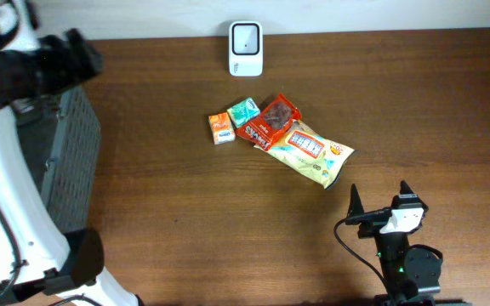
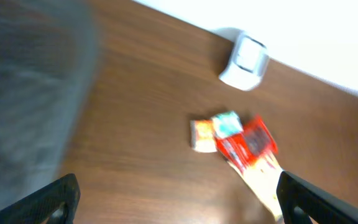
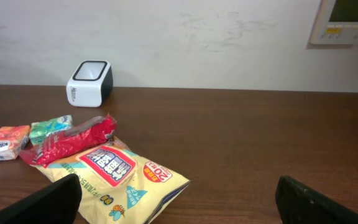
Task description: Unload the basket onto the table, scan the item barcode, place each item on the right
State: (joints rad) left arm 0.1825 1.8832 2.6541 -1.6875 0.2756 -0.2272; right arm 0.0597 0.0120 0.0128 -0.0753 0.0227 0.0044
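A white barcode scanner stands at the table's far edge. In front of it lie an orange packet, a teal packet, a red packet and a yellow snack bag, bunched together. My right gripper sits low near the front right, open and empty, a little short of the yellow bag. The scanner is far left in its view. My left gripper hangs open and empty high over the left side. Its blurred view takes in the scanner and the red packet.
A dark grey mesh bin stands at the table's left side under my left arm, and fills the left of the left wrist view. A white wall panel is mounted behind the table at the right.
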